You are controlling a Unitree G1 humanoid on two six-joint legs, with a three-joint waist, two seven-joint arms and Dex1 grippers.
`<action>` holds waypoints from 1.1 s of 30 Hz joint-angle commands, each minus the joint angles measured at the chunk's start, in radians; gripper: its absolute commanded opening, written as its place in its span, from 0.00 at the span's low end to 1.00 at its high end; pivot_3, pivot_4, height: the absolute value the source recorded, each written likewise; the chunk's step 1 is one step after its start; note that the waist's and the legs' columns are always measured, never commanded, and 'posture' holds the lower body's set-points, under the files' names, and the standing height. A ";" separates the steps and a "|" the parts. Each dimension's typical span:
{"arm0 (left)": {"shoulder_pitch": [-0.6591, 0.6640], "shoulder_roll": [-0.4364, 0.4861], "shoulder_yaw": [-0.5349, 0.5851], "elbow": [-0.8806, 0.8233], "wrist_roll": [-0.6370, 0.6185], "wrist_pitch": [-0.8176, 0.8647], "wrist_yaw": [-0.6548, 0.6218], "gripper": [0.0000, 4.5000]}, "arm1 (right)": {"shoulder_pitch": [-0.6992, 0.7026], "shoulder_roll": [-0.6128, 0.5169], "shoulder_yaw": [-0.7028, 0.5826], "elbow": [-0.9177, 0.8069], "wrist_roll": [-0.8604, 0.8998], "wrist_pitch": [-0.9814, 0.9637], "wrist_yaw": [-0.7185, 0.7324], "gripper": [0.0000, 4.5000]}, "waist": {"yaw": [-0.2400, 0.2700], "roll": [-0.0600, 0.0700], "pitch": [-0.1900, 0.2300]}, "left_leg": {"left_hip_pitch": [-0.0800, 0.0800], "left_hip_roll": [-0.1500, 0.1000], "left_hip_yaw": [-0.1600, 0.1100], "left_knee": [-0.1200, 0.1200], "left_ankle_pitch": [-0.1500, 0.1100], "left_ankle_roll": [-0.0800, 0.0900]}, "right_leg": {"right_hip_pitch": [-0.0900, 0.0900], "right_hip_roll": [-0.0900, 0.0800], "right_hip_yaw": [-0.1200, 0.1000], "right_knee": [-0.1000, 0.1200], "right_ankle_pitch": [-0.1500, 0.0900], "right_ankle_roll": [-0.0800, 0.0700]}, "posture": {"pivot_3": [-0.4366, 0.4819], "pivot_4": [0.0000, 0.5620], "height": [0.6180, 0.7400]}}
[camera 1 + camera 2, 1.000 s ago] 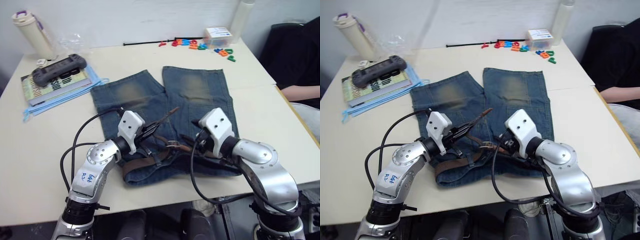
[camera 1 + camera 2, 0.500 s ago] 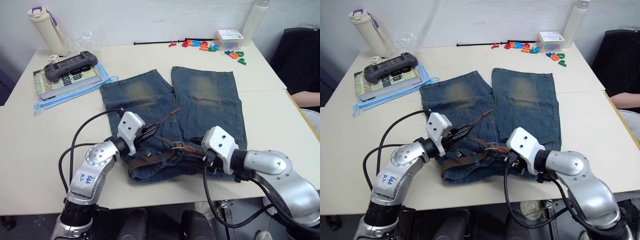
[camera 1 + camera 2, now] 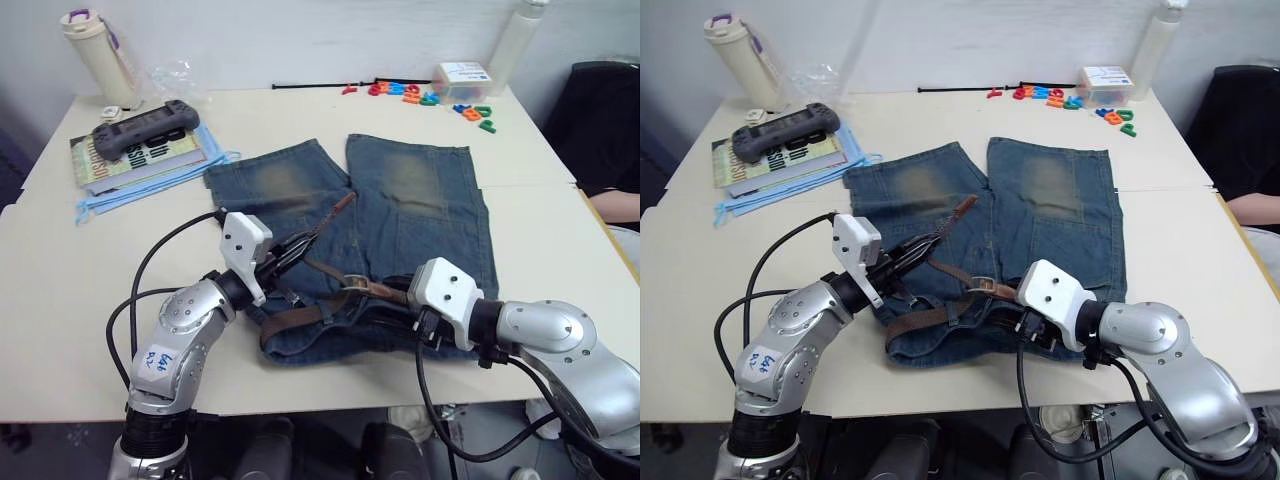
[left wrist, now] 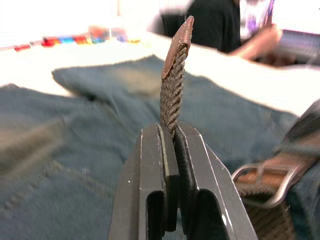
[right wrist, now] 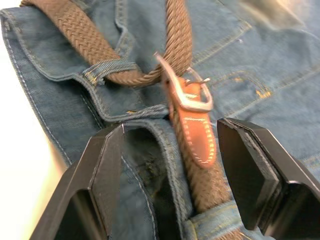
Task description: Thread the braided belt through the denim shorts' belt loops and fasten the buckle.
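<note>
The denim shorts (image 3: 420,200) lie flat on the table, waistband toward me. The braided belt (image 3: 300,318) runs along the waistband and passes under a belt loop (image 5: 107,67). My left gripper (image 3: 298,246) is shut on the belt's free end just below the tan tip (image 4: 181,37), holding it raised over the left leg. My right gripper (image 5: 170,131) is open at the waistband's near edge. One finger sits on either side of the tan leather end with the silver buckle (image 5: 192,97), which rests on the denim.
At the back left, a book (image 3: 140,160) with a grey game controller (image 3: 145,125) lies on blue face masks, with a cream bottle (image 3: 95,45) behind it. Coloured letters (image 3: 420,95) and a small box (image 3: 460,75) sit at the back right. A person's arm (image 3: 615,205) is at the right edge.
The camera has shifted. My right gripper has drawn back from over the shorts to the waistband's near edge. My left gripper has moved slightly left, lifting the belt tip with it.
</note>
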 commanded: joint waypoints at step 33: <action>-0.045 -0.016 0.080 -0.085 -0.151 0.009 0.040 0.00 | 0.045 0.044 0.188 0.157 -0.093 0.000 -0.274 0.71 | 0.023 -0.001 0.000 | 0.003 0.018 0.025 0.010 -0.012 -0.009 | -0.010 0.024 0.034 -0.001 0.003 -0.005 | 0.48 0.27 0.78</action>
